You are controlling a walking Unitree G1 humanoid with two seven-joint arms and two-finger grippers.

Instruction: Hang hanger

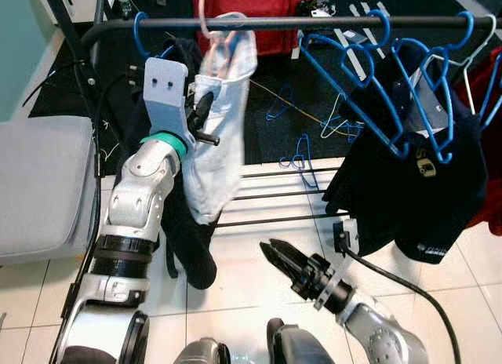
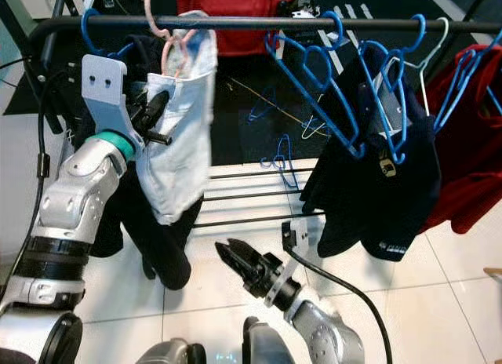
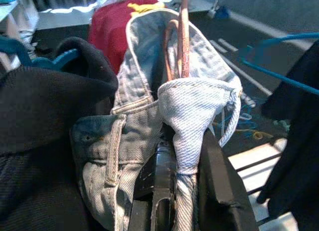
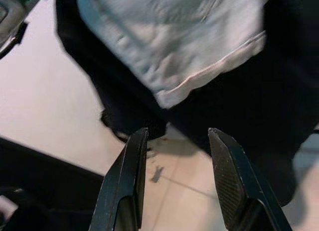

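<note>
White tiles and a black mat lie under a crowded clothes rail [image 1: 314, 22]. A pink hanger [image 1: 210, 27] carrying pale denim shorts [image 1: 220, 121] is held up at the bar, not yet hung, at about 11 o'clock in the head view. The left gripper [image 1: 202, 117] clamps the shorts' waistband just under the hanger's neck. The load looks light and floppy; the stiff neck is likely the surer hold. Blue hangers [image 1: 376, 74] with dark clothes hang at 2 o'clock. Low at 6 o'clock, the right gripper [image 4: 177, 178] waits, jaws wide, holding nothing.
</note>
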